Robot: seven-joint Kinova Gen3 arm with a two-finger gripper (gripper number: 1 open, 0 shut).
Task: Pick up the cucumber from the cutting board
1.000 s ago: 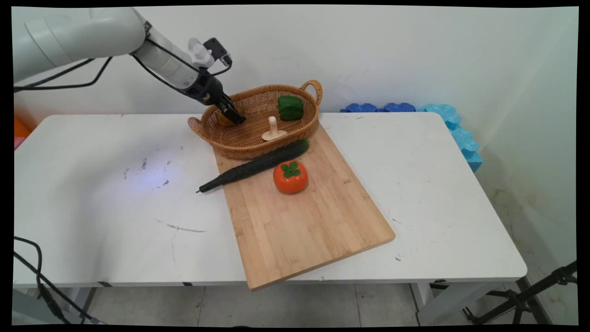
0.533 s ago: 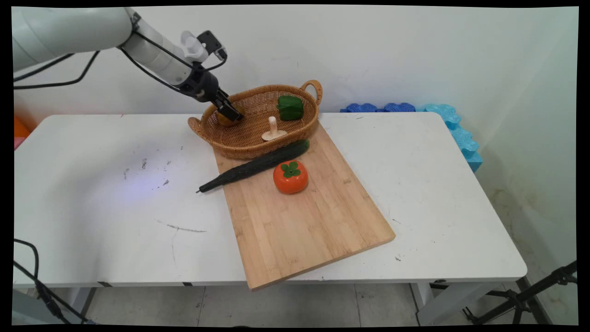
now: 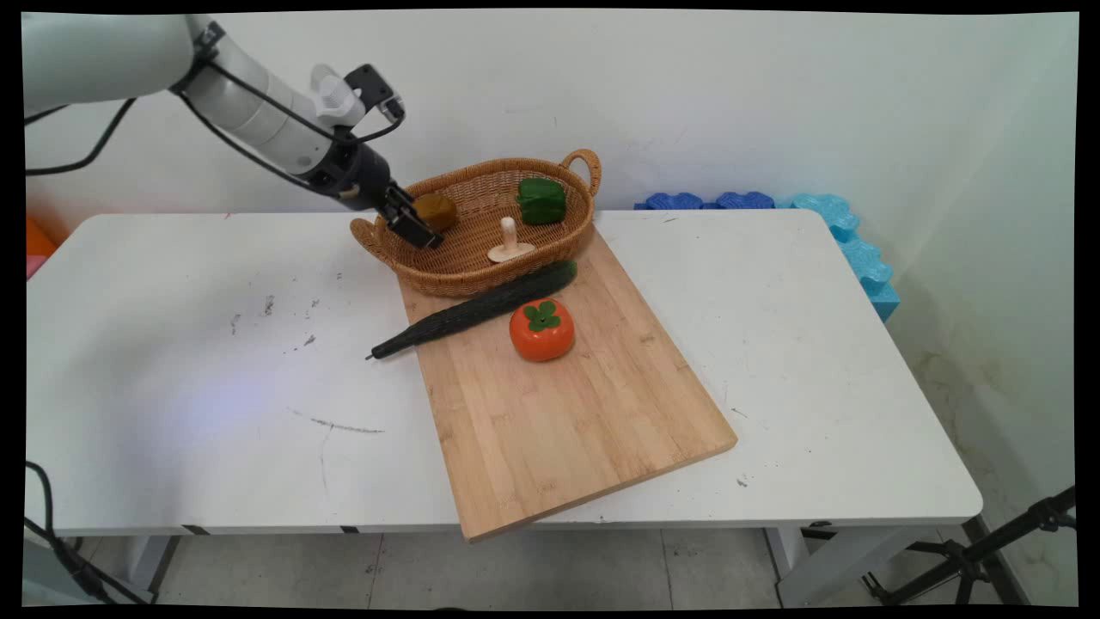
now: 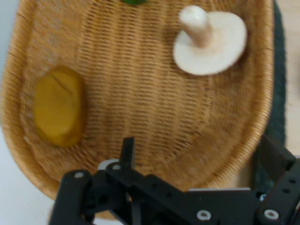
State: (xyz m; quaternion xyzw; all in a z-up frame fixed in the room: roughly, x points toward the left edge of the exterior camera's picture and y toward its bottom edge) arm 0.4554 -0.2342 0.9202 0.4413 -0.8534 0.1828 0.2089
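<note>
- Main view: white table (image 3: pixel 172 413), top scuffed with dark marks at left centre, legs over a pale tiled floor.
- White wall behind; blue foam blocks (image 3: pixel 808 215) along the table's far right edge; black stand leg (image 3: pixel 988 550) at lower right.
- Wooden cutting board (image 3: pixel 567 413) laid diagonally, near corner overhanging the table's front edge.
- Wicker basket (image 3: pixel 481 258) at the board's far end, partly resting on it, handles at both ends.
- Inside the basket: brown potato (image 3: pixel 436 211) at the left end, green pepper (image 3: pixel 541 200) at the far right, white mushroom (image 3: pixel 510 244) cap-down in the middle.
- Dark cucumber (image 3: pixel 473 311) just in front of the basket, stem tip off the board onto the table.
- Orange persimmon (image 3: pixel 541 330) on the board, just beside the cucumber.
- Gripper (image 3: pixel 414 229) poised over the basket's left rim, near the potato, apart from it.
- Hand view: fingers (image 4: pixel 126 152) spread wide, nothing between them; potato (image 4: pixel 58 105) lying free on the weave, mushroom (image 4: pixel 209 40) well apart.
</note>
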